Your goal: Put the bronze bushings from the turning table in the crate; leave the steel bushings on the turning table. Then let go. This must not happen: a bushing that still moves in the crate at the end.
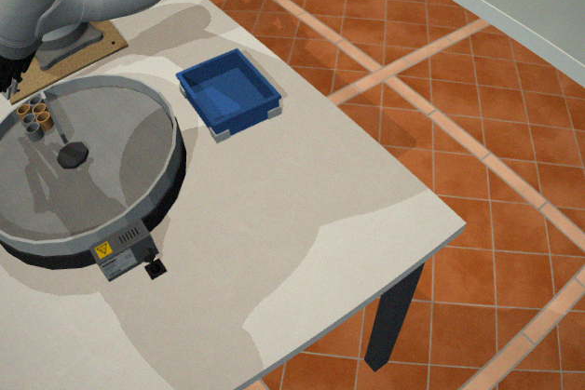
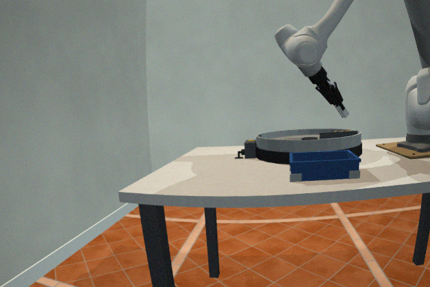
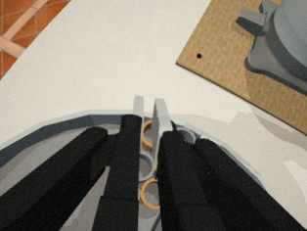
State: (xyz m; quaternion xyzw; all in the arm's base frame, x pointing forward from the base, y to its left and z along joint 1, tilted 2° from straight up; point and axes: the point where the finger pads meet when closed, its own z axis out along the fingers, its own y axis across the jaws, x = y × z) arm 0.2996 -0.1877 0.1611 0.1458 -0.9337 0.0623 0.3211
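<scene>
Three bronze bushings, the nearest one point(image 1: 46, 125) beside the divider, stand upright in a tight cluster with three steel bushings, the front one point(image 1: 34, 135) nearest the hub. They are on the turning table point(image 1: 142, 163) point(image 2: 295, 144) point(image 3: 49, 153), near its robot-side rim. In the wrist view a bronze bushing point(image 3: 143, 194) and a steel bushing point(image 3: 148, 179) show partly behind the fingers. The blue crate point(image 1: 251, 116) point(image 2: 324, 170) stands beside the turning table, with no bushing visible inside. My gripper point(image 1: 9, 91) point(image 2: 343, 116) point(image 3: 147, 112) is shut with a narrow gap, holds nothing, and hangs above the rim near the cluster.
The turning table has a raised rim, a dark central hub point(image 1: 73, 154) and a thin divider point(image 1: 57, 121) beside the bushings. A control box point(image 1: 124, 252) sticks out from its side. The arm's base stands on a brown board point(image 1: 111, 37) point(image 2: 392, 148) point(image 3: 215, 64).
</scene>
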